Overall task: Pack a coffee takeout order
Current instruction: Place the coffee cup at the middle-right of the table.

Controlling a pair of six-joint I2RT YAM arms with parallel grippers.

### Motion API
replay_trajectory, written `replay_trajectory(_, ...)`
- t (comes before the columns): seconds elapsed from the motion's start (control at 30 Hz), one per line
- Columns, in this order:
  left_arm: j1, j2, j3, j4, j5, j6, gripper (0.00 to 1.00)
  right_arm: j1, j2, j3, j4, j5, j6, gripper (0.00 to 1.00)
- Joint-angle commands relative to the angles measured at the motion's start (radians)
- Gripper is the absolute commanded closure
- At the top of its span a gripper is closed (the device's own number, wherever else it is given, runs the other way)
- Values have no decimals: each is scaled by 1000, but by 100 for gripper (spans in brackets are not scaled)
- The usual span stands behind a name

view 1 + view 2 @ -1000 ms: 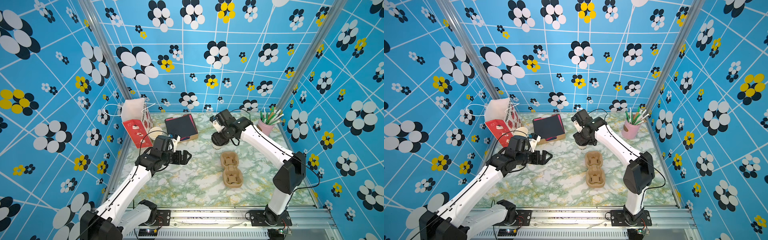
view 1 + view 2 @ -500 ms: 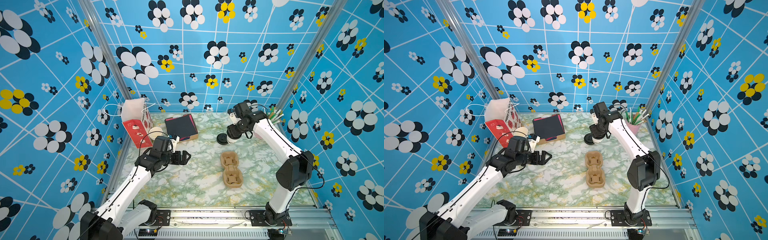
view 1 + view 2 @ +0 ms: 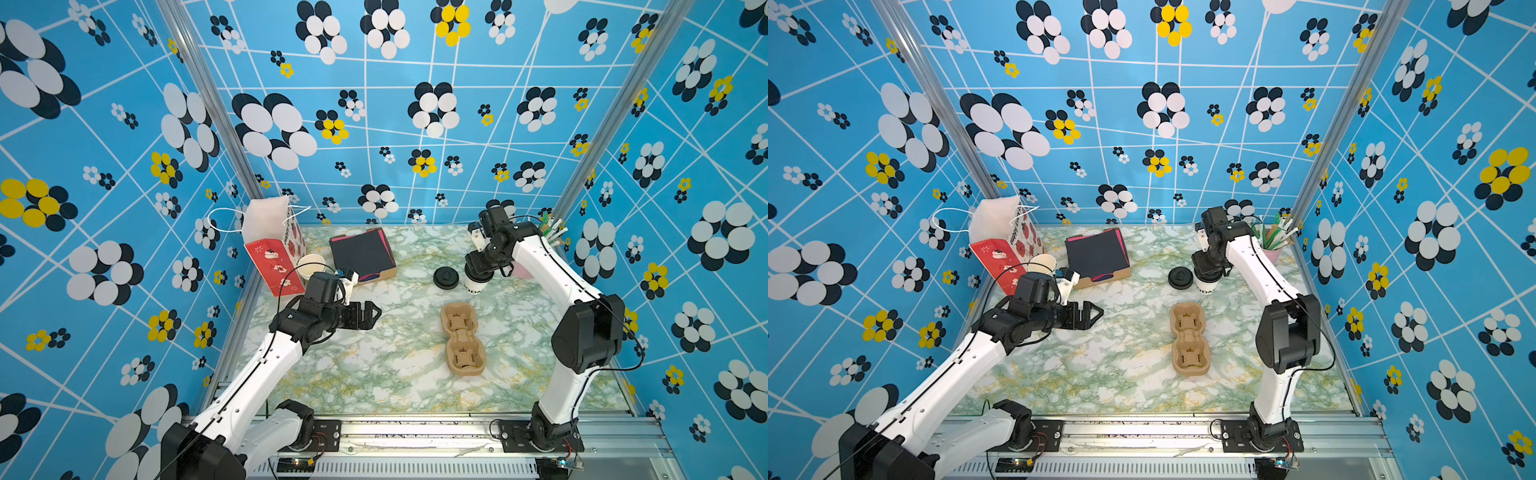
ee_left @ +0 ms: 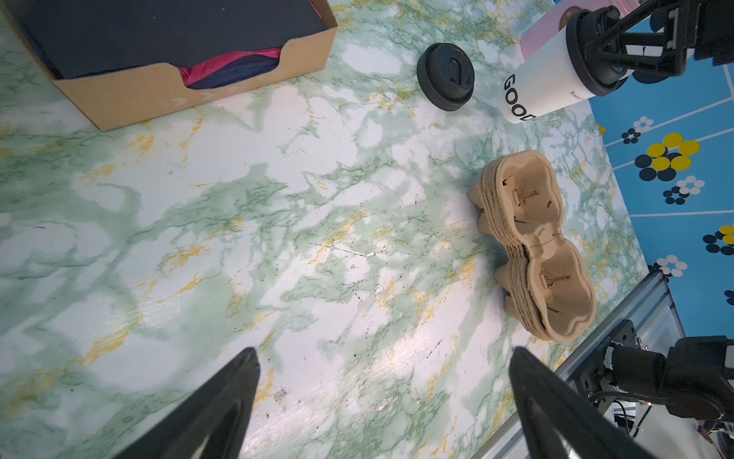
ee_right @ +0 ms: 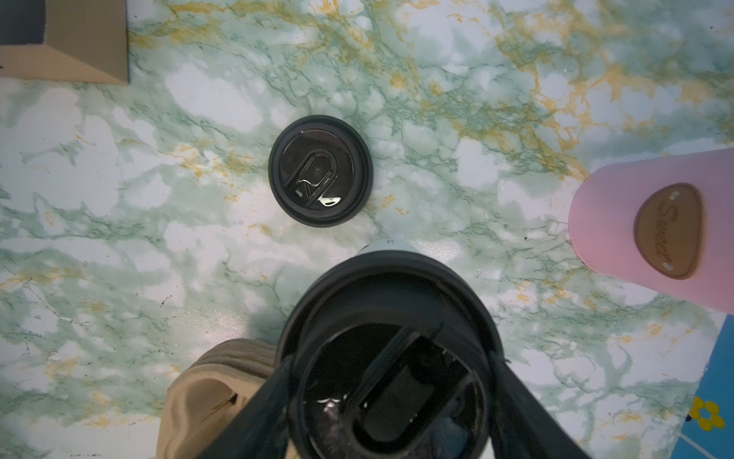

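The white paper cup [image 3: 473, 286] [image 3: 1205, 287] [image 4: 536, 87] with dark lettering is held just above the table at the back right with a black lid [image 4: 588, 59] [image 5: 387, 357] on it. My right gripper [image 3: 480, 270] [image 3: 1208, 270] [image 5: 391, 369] comes down from above and is shut around its lidded top. A second black lid [image 3: 446, 277] [image 3: 1180, 277] [image 4: 445, 76] [image 5: 320, 170] lies flat on the table just left of the cup. The black napkin [image 3: 359, 253] [image 3: 1097, 254] [image 4: 159, 28] tops the stack in the cardboard box [image 3: 382, 274] [image 4: 131, 95]. My left gripper [image 3: 368, 314] [image 3: 1094, 312] [image 4: 383, 351] hovers open and empty over the left-middle of the table.
A brown two-cup pulp carrier [image 3: 462, 337] [image 3: 1190, 338] [image 4: 536, 246] [image 5: 206, 389] lies in the middle. A red gift bag [image 3: 274, 257] [image 3: 1005, 253] and a pale cup [image 3: 311, 266] [image 3: 1042, 264] stand at the back left. A pink holder [image 3: 1273, 253] [image 5: 651, 234] stands beside the held cup.
My right gripper has carried the lidded cup from near the napkin box to the right, beside the pink holder. The loose lid now shows on the table. The left arm has not moved.
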Motion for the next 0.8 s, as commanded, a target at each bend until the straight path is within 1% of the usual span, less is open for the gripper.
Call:
replay_trajectory(0.0, 12, -12, -17, 12, 14, -1, 1, -11, 19, -21, -12, -27, -6, 35)
replay_trajectory(0.33, 15, -15, -17, 12, 15, -1, 1, -15, 38, -69, 10, -35, -3, 33)
replay_trajectory(0.77, 15, -21, -16, 6, 17, -3, 1, -17, 27, -89, 10, -38, 9, 24)
